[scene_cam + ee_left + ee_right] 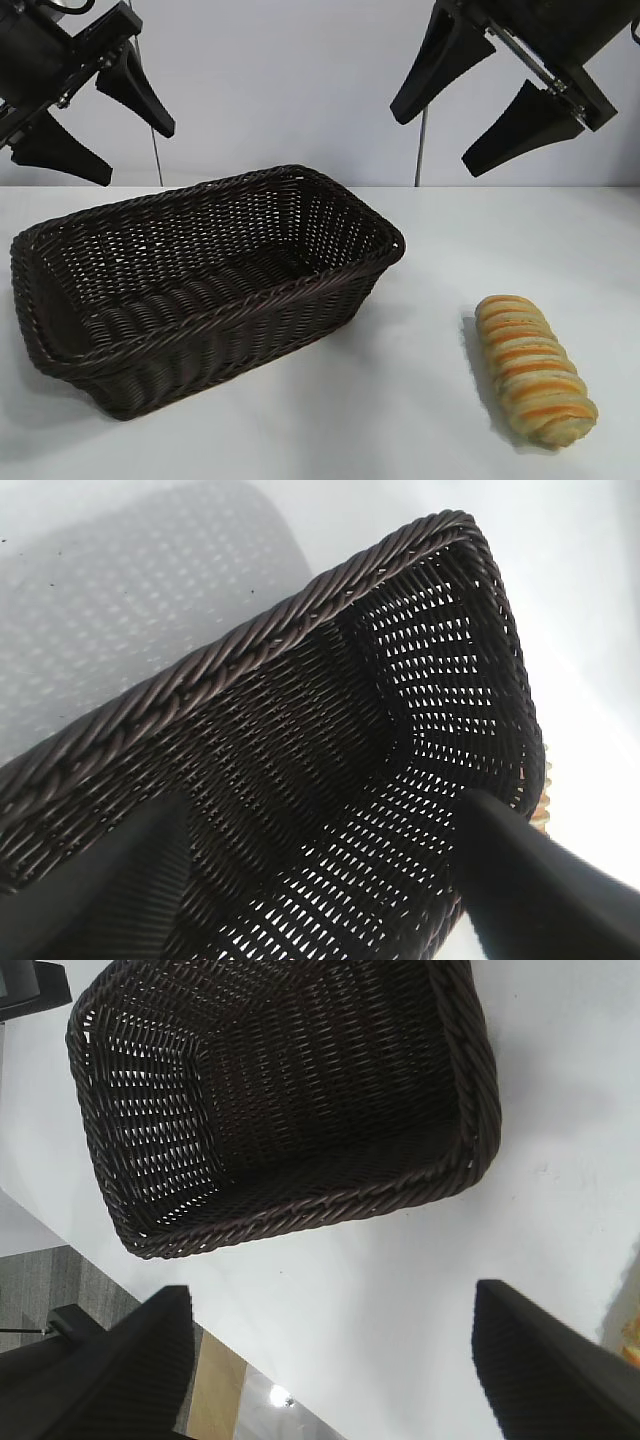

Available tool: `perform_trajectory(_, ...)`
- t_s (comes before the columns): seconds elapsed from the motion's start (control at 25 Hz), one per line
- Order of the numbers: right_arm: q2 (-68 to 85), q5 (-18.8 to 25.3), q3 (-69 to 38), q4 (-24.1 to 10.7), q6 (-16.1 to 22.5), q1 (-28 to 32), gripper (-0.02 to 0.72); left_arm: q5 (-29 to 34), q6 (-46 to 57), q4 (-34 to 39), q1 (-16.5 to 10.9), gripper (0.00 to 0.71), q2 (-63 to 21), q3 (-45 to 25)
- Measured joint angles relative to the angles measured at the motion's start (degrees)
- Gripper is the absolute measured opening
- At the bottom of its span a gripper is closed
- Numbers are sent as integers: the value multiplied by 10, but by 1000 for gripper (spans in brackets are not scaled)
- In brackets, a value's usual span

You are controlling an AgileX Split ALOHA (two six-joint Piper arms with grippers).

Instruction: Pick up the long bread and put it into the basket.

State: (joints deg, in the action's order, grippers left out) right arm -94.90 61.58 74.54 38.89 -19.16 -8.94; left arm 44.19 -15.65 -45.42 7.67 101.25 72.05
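Note:
The long bread (533,370), banded pale tan and orange, lies on the white table at the front right, apart from the basket. The dark brown wicker basket (240,308) stands at the centre left with nothing in it. My left gripper (138,155) hangs open high above the basket's left end. Its wrist view looks down into the basket (250,640) between the spread fingers of the left gripper (320,810). My right gripper (432,143) hangs open high at the back, beyond the bread. The right wrist view shows the right gripper (330,1295) over bare table, the basket (300,1210) farther off.
The white table (420,400) runs wide between basket and bread. A table edge with floor beyond it (225,1390) shows in the right wrist view. A pale wall stands behind both arms.

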Motion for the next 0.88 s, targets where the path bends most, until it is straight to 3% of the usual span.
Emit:
perform_trajectory(0.16,0,0,0,0,0,0,536,-17,0,-3,0,533,-1,4)
perform_trajectory(0.36,0,0,0,0,0,0,536,81,10,-3,-17,533,-15,61)
perform_trajectory(0.68,0,-1,0,0,-1,0,536,181,29,10,-93,533,-116,115)
perform_trajectory(0.88,0,-1,0,0,-2,0,536,252,49,93,-153,533,-165,117)
